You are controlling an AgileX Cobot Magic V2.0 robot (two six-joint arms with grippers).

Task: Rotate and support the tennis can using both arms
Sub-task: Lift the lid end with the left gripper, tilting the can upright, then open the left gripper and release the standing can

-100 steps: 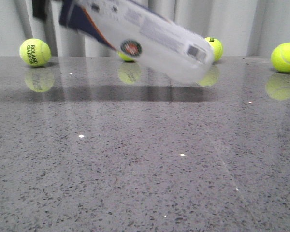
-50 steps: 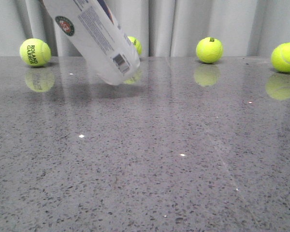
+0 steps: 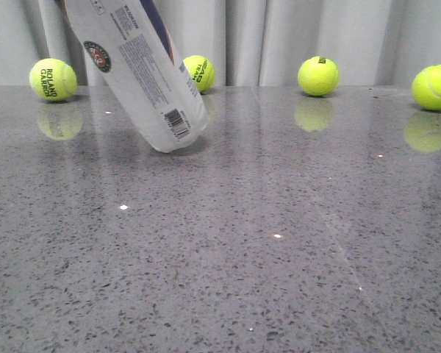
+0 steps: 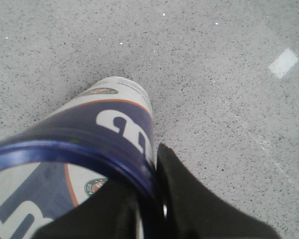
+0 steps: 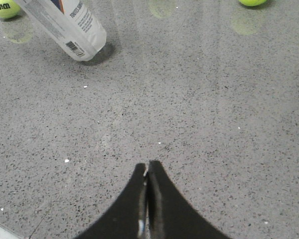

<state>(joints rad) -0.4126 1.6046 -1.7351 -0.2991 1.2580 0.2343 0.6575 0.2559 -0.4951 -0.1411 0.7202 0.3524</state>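
The tennis can [image 3: 140, 66] is a whitish tube with a navy band, a round emblem and a barcode. It leans steeply, its upper end out of the front view and its lower closed end on or just above the tabletop. My left gripper [image 4: 144, 169] is shut on the can's navy open rim [image 4: 114, 119], with one black finger inside the tube and one outside. The left gripper does not show in the front view. My right gripper [image 5: 148, 164] is shut and empty over bare table, well away from the can [image 5: 65, 25].
Several yellow-green tennis balls lie along the back edge of the grey speckled table [image 3: 228, 243], in front of a curtain: one at far left [image 3: 53, 79], one behind the can [image 3: 198, 72], one right of centre [image 3: 317, 76], one at far right [image 3: 435, 87].
The can has swung from nearly horizontal to steeply tilted. Its closed end moved left and down to the tabletop.
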